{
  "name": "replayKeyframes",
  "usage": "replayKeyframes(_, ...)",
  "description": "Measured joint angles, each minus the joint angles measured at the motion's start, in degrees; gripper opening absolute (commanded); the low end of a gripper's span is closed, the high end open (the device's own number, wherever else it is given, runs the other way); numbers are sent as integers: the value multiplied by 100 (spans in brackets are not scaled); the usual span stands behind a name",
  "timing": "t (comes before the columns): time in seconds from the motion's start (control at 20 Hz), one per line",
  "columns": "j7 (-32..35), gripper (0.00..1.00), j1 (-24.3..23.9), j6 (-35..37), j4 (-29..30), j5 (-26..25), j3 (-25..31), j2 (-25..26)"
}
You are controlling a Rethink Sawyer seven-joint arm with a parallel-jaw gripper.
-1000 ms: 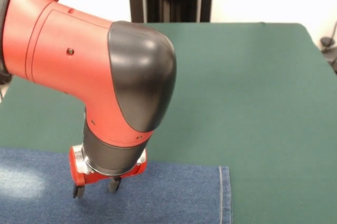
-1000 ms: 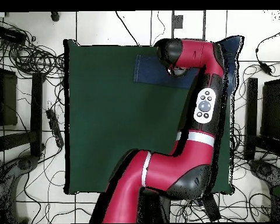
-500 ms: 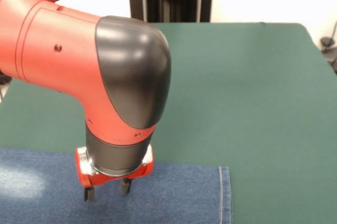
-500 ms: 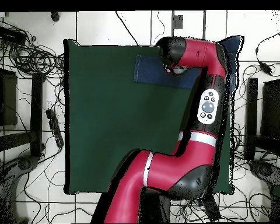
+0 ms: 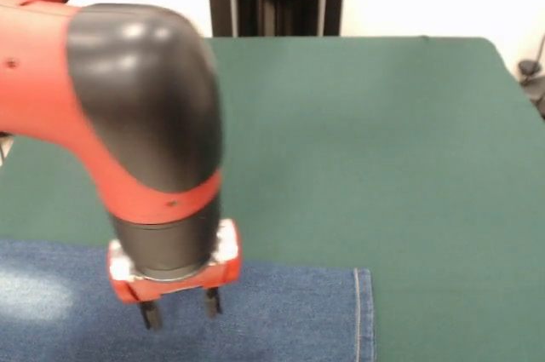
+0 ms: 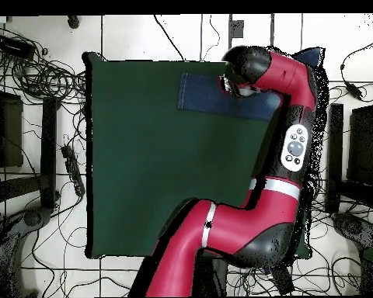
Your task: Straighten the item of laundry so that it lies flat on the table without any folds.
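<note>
At the near edge of the bench: the jeans (image 5: 281,315) lie here in the front view, running in from the left side and ending at a hem with pale stitching.
Jeans, left part: a pale faded patch shows on the blue cloth near the left side of the front view.
Jeans, right part: the hem end looks flat and smooth, with bare green bench to its right.
Jeans from above: in the overhead view the jeans (image 6: 209,95) are a blue strip along the far edge of the bench, toward the right, and the arm hides part of them.
Pincer: the pincer (image 5: 180,309) hangs over the jeans in the front view, pointing down, a bit left of the middle.
Pincer fingers: two short dark fingers (image 5: 151,315) stand a little apart with a gap between them, and nothing is held in that gap.
Pincer and cloth: the tips are right at the blue cloth, but I cannot tell if they touch it.
Arm: the big red and black arm (image 6: 287,132) reaches from the near side of the overhead view up to the far right part of the bench.
Bench: the green bench (image 5: 383,158) is wide and much bigger than the jeans.
</note>
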Motion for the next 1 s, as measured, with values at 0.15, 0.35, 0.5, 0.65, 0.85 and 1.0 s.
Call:
replayKeyframes(0.15,0,100,-258,96,-93,343,-367,199)
replayKeyframes(0.35,0,100,-711,343,-435,1325,-1421,562)
replayKeyframes(0.5,-1,100,-1017,433,-606,2108,-2356,757)
replayKeyframes(0.65,-1,100,-1290,442,-729,3093,-3397,884)
replayKeyframes(0.85,-1,100,-1568,446,-746,4419,-4718,973)
replayKeyframes(1.0,-4,100,-1767,456,-747,5367,-5666,993)
